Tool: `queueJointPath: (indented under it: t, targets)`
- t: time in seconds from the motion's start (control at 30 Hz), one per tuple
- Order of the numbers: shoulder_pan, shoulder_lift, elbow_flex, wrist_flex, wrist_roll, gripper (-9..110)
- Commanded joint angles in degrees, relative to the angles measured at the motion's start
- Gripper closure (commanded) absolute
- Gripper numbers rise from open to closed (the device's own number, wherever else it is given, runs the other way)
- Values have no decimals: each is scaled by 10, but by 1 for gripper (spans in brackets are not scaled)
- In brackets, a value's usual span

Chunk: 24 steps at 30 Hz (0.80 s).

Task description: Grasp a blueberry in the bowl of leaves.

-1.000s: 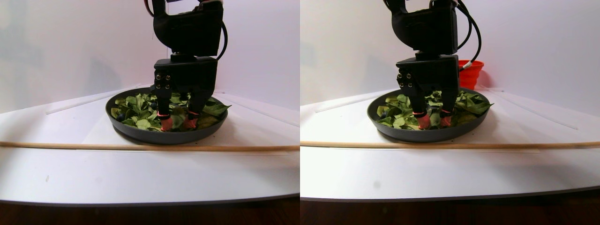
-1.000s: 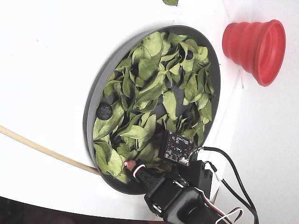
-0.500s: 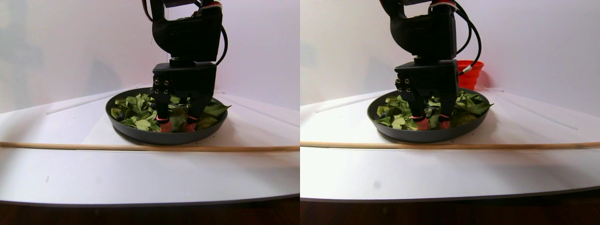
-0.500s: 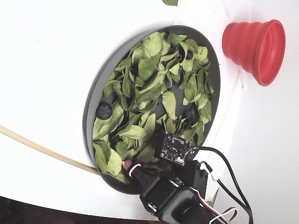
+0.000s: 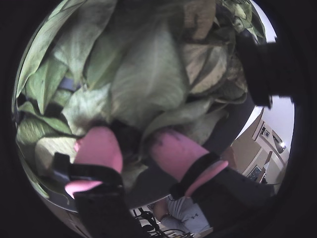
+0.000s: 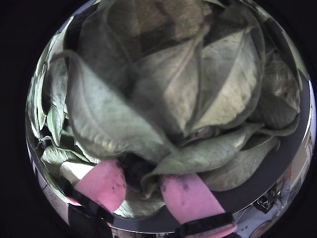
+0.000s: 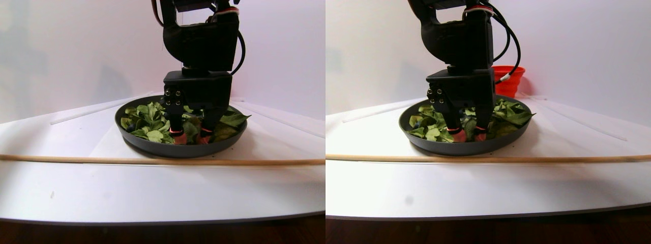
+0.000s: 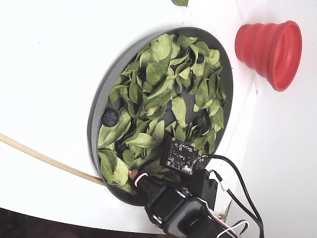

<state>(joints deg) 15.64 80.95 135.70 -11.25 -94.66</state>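
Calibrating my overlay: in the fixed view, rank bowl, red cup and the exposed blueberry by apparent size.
1. The dark-grey bowl, by far largest.
2. The red cup.
3. The exposed blueberry, smallest.

Two pink fingertips [image 6: 101,186] press into the leaves [image 6: 168,94], slightly apart, with something dark between them.

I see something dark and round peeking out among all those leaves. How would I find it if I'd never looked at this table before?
In the fixed view, start at the wide dark-grey bowl heaped with green leaves, left of the red cup. Follow the bowl's left inner edge to a blueberry lying among the leaves. It is dark, round and matte, unlike the flat, pointed green leaves around it.
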Motion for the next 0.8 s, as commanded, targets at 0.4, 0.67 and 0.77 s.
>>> queueJointPath:
  t: [0.4,0.67,0.77]
  targets:
    - [7,14,-7,-12,-11,91]
    - [8,44,-7,-11,-17,91]
    - [9,56,-7,-4,-18,91]
